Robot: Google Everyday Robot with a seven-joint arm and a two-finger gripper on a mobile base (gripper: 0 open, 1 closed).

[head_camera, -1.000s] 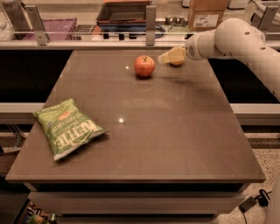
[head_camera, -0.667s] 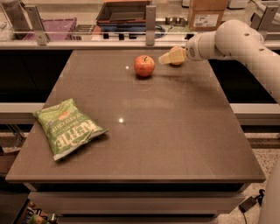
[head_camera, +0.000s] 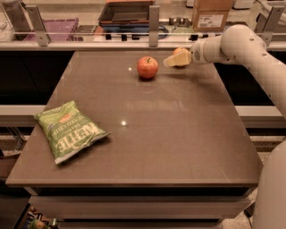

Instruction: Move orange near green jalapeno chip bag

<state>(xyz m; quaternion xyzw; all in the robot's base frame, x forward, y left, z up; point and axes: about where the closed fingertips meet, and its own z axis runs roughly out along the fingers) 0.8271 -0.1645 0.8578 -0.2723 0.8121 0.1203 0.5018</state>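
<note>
The gripper is at the far right part of the table, low over the surface near the back edge, with its pale yellowish tip pointing left. Whether it is open or closed cannot be told from this view. The orange is right at the gripper, only its top showing above and behind it, so it is not clear if the two are touching or if the fruit rests on the table. The white arm comes in from the right side and bends down along the right edge of the view. Just to the left of the gripper, a little apart from it, a red apple sits upright on the table with its stem on top. The green chip bag lies flat near the front left corner, well apart from the orange and the apple, turned at an angle with its white lettering upside down to the camera. Beyond the back edge of the table there is a counter with a cardboard box, a dark tray and a purple basket.
</note>
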